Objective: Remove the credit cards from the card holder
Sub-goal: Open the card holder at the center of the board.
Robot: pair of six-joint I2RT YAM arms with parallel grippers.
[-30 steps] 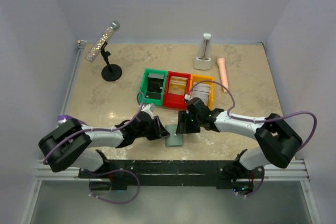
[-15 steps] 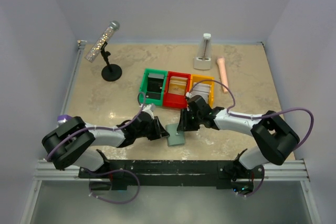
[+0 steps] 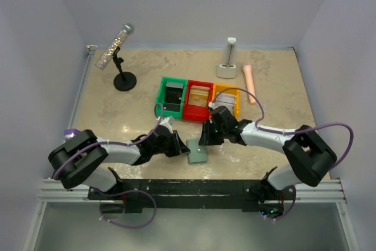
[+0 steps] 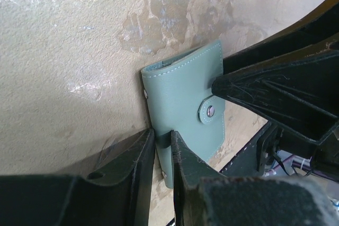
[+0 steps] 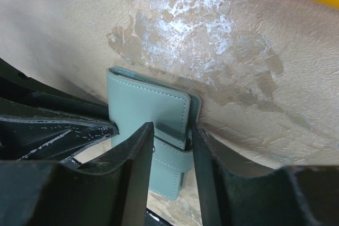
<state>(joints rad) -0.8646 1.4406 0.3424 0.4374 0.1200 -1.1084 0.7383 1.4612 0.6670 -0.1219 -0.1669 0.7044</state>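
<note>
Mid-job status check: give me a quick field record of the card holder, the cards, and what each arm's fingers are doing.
card holder: closed, grey-green outside showing, on the table between the two arms
snap tab: looks fastened
credit cards: none in view
left fingers: pinching one edge of the card holder
right fingers: on either side of the edge by the snap tab, closing but not yet pinching it
task step: card holder not yet opened, no card out
</note>
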